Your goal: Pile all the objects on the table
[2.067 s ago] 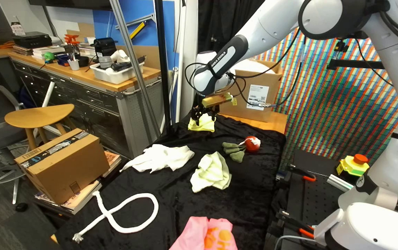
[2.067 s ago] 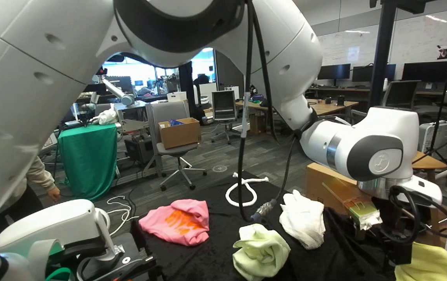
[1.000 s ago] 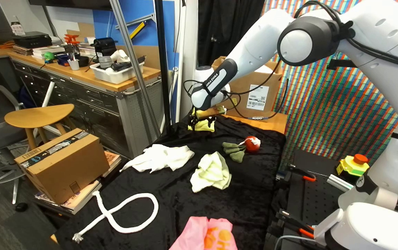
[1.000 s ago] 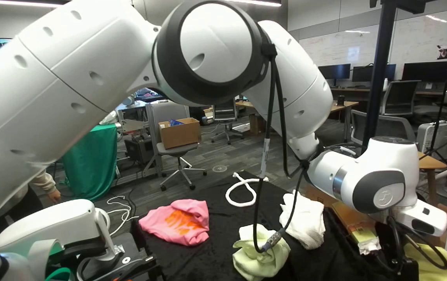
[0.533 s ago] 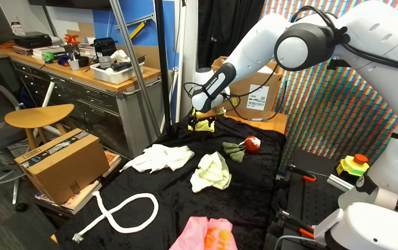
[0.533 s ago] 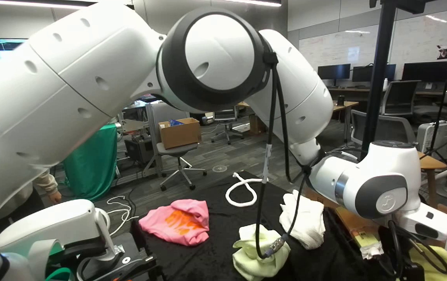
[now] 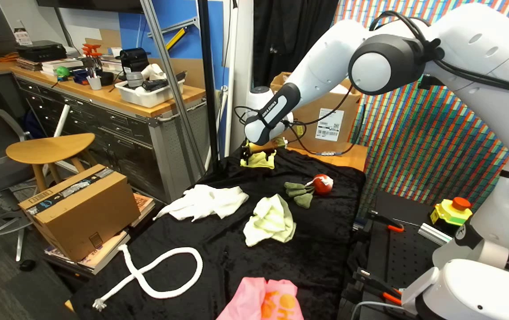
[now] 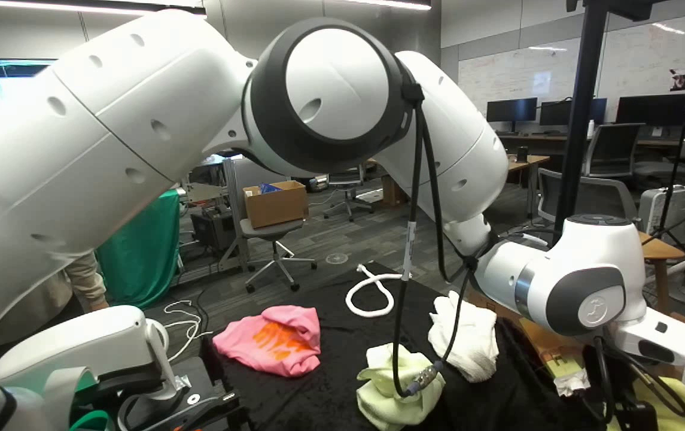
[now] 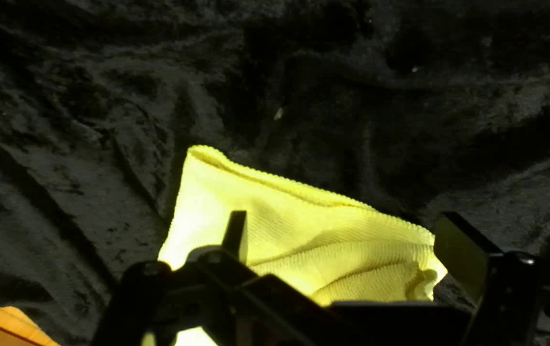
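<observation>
my gripper (image 9: pixel 344 233) is over the yellow cloth (image 9: pixel 299 218), jaws apart; near that cloth stands a cardboard box (image 7: pixel 327 124), farther from it lie white cloth (image 7: pixel 210 202), pale green cloth (image 7: pixel 271 222), red item (image 7: pixel 322 186), pink cloth (image 8: pixel 273 341).

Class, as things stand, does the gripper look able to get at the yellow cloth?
Probably yes: the gripper stands open over the yellow cloth, and in the wrist view no other object shows between its jaws.
</observation>
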Available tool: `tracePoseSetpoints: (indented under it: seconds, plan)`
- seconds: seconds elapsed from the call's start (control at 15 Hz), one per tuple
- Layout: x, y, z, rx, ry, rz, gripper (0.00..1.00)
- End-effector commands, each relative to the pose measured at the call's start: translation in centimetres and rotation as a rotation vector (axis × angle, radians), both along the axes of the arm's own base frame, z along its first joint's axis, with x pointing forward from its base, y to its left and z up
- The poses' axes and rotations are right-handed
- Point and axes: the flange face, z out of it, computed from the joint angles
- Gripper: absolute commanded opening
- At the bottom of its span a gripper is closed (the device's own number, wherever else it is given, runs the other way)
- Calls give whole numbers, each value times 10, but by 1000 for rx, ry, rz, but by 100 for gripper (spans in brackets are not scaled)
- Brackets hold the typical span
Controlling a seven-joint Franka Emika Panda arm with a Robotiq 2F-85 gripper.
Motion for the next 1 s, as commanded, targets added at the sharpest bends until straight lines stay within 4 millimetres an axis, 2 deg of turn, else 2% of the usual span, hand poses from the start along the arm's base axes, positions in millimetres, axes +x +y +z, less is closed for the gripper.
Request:
tracePoseSetpoints:
  seconds: [0.0, 0.93]
  plan:
    - [9, -1, -1, -33, -49, -24, 100]
    - [12, -4, -8, -132, -94, 22, 100]
